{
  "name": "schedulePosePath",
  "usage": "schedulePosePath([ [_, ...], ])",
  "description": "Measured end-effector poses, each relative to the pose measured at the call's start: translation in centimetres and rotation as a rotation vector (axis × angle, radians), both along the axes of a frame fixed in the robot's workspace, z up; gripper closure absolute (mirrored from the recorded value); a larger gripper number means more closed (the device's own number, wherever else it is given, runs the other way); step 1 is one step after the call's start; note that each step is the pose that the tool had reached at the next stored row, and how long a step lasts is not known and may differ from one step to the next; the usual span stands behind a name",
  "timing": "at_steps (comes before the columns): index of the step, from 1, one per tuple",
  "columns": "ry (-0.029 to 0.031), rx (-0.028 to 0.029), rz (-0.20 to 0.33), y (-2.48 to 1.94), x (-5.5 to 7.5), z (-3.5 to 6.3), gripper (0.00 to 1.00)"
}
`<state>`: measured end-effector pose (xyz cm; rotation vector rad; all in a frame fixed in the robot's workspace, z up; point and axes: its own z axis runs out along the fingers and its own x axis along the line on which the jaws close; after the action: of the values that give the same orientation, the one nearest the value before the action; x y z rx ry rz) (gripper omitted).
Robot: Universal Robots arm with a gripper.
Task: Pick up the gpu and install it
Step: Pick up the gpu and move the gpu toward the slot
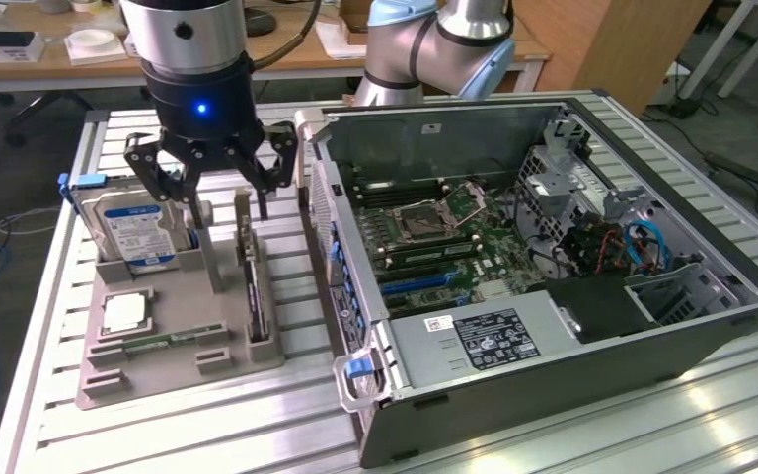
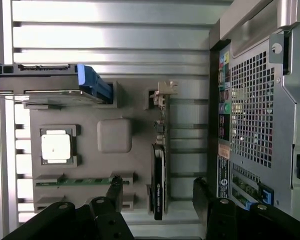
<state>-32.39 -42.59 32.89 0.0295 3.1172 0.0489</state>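
The gripper (image 1: 221,197) hangs released, jaws spread wide and grasping nothing, above the gpu (image 1: 256,286). The gpu stands on edge in a slot of the gray holder (image 1: 155,370). In the exterior view the holder sits on the slatted surface (image 1: 194,434) at 9 o'clock from the open computer case (image 1: 551,385). A hard drive (image 1: 135,232) stands at the gpu's 10 o'clock.

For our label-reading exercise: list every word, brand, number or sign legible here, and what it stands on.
No text can be read.
Hard drive blue label: too small.
Power supply sticker: print blurred.
gpu edge lettering: too small.
Computer case rear sticker: unreadable.
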Motion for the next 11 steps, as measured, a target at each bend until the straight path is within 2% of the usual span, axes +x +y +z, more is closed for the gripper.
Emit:
schedulePosePath([
  [11, 0.0, -0.0002, 0.0, -0.01, 0.0, -0.83, 0.33],
])
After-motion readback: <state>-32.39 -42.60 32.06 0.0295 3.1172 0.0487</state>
